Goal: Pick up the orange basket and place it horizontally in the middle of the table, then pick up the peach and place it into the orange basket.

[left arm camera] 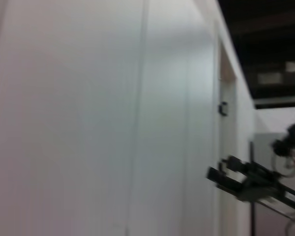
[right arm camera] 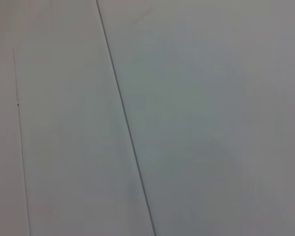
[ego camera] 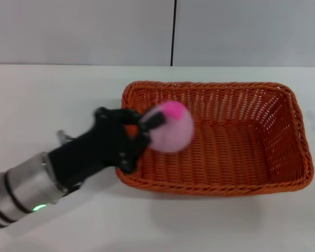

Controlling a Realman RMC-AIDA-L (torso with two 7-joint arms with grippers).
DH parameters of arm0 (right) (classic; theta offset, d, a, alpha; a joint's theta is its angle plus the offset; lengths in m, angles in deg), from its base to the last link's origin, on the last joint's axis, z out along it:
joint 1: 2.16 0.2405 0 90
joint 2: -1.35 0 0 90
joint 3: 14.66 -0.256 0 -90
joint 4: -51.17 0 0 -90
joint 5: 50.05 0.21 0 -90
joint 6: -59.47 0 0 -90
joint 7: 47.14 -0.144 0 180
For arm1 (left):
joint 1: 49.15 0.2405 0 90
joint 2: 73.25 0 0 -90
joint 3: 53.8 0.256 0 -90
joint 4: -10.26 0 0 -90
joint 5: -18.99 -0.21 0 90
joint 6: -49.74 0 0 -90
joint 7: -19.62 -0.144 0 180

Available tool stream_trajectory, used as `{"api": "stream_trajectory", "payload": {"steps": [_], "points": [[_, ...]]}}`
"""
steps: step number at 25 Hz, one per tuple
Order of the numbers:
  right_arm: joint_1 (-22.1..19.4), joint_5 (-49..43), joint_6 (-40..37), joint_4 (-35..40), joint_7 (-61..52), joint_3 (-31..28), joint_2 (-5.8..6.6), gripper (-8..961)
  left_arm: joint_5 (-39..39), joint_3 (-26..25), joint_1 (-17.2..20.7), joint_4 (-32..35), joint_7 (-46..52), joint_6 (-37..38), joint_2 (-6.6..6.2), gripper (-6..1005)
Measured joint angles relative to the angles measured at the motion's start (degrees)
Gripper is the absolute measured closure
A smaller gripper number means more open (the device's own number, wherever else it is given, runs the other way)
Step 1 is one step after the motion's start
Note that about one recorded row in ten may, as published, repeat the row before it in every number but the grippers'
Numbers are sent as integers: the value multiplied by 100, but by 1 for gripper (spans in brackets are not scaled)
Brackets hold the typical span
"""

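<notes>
A pale grey wall panel (right arm camera: 211, 113) is filling the view, with a thin dark seam (right arm camera: 125, 123) running diagonally across it and a fainter line (right arm camera: 20, 147) lying beside that seam.

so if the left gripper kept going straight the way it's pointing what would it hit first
Apart from the peach it already grips, the left gripper points across the orange basket. It would probably meet the wall panels beyond the basket first, though depth is hard to judge.

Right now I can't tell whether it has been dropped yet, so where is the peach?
In the head view the peach is held by the left gripper above the left end of the orange basket, just inside its rim.
</notes>
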Motion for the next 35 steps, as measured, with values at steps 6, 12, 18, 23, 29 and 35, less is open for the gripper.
{"api": "stream_trajectory", "payload": {"steps": [6,12,18,23,29,35], "points": [[-17,-15,-86,-118,-2,-155,-7,245,1270,1914,136,-1057,18,1368,2,932],[-17,-29,-124,-237,26,-174,3,245,2037,2720,248,-1628,-20,2532,3,875],[-17,-41,-102,-271,40,-174,9,245,2307,2730,344,-1650,-24,2696,0,740],[-7,-50,-39,-343,73,-174,31,245,2539,2691,443,-1590,-33,2696,-19,428],[-7,-52,424,-384,79,-423,37,245,3285,1712,855,-1248,-39,2670,-39,301],[3,-51,1043,-621,128,-1090,72,245,3672,-35,1121,-396,-2,2519,-50,194]]}}
